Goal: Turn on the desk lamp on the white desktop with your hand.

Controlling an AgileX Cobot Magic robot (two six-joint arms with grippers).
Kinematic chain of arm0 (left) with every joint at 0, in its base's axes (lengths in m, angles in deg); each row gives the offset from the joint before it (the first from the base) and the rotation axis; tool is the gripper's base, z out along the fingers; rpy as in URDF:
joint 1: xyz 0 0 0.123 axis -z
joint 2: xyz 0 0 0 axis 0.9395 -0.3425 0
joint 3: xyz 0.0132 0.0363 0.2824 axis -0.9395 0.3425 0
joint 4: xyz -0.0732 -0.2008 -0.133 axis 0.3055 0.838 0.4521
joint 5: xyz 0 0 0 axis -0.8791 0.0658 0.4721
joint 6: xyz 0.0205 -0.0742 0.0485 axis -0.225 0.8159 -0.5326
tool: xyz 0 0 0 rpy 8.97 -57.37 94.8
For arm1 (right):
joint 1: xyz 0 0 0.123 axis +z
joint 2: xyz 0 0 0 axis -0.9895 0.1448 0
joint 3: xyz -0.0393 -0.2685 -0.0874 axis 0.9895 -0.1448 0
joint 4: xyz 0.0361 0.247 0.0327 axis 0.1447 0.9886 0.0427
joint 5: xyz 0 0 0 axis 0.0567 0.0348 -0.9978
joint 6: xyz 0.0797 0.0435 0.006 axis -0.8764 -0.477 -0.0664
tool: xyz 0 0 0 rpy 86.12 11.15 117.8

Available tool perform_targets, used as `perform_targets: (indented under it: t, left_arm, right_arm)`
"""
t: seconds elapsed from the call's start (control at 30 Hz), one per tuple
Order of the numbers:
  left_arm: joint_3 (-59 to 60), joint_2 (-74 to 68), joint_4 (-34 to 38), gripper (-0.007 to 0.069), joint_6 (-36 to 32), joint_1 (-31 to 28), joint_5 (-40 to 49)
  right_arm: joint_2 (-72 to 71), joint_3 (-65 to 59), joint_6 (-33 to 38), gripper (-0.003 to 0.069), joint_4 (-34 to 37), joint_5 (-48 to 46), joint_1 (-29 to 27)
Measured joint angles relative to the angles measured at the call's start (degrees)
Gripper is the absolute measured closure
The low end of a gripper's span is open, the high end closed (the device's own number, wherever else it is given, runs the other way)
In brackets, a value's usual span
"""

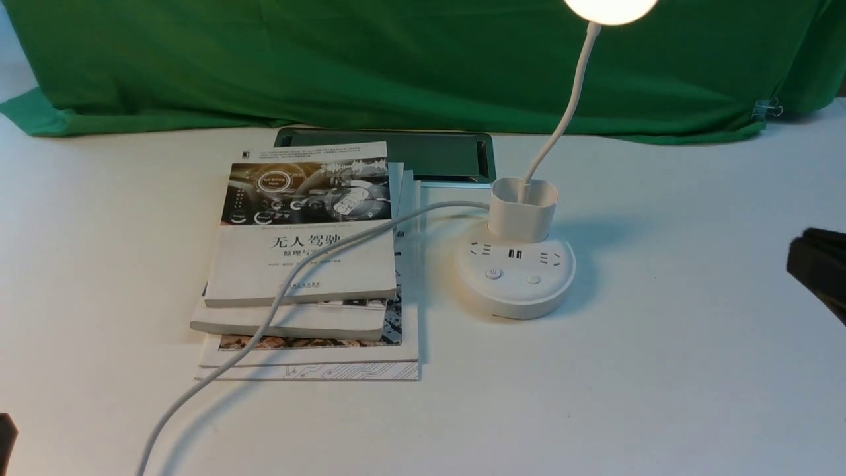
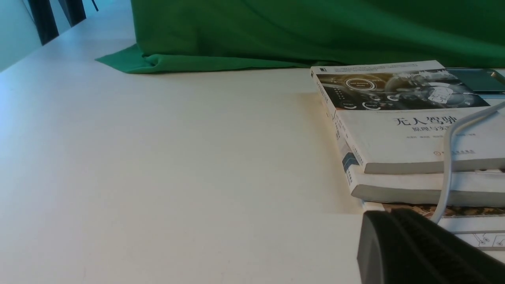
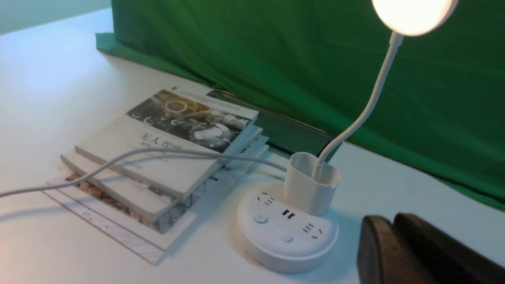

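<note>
The desk lamp (image 1: pixel 515 277) stands right of centre on the white desktop (image 1: pixel 628 383). Its round head (image 1: pixel 611 8) glows at the top edge, above a thin bent neck and a cup holder (image 1: pixel 523 210). Two buttons (image 1: pixel 494 273) show on the front of the puck base. My right gripper (image 1: pixel 803 254) is at the right edge, apart from the base. In the right wrist view its tips (image 3: pixel 392 221) meet beside the base (image 3: pixel 286 230), holding nothing. My left gripper (image 1: pixel 5 433) is at the bottom left corner; in the left wrist view it (image 2: pixel 388 215) is shut and empty.
Stacked books (image 1: pixel 304 264) lie left of the lamp, and the lamp's white cable (image 1: pixel 264 324) runs over them toward the front edge. A dark silver-framed panel (image 1: pixel 436 155) sits behind the books. Green cloth (image 1: pixel 396 59) covers the back.
</note>
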Motion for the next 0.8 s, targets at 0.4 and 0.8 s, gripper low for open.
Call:
perform_targets:
  t: [0.4,0.8]
  left_arm:
    - [0.0,0.0,0.0,0.0603,0.0,0.0,0.0]
    - [0.0,0.0,0.0,0.0603,0.0,0.0,0.0]
  right_arm:
    - [-15.7,-10.1,0.0,0.054,0.0,3.3,0.0]
    - [-23.9,-28.8,-8.1,0.0512,-0.8,12.9,-15.2]
